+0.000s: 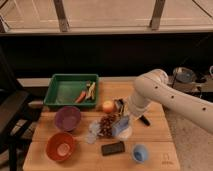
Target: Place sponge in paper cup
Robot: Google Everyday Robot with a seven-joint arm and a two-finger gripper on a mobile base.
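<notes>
My gripper (121,113) hangs from the white arm that reaches in from the right and points down over the middle of the wooden table. It is empty and opening, and stands tilted right over the small white paper cup (126,134). The blue gripper covers part of the cup.
A green bin (60,91) with vegetables stands at the back left. A purple bowl (67,118) and an orange bowl (61,146) are on the left. A peach-coloured fruit (108,106), dark red grapes (105,125), a black flat object (113,148) and a small blue dish (140,152) surround the cup.
</notes>
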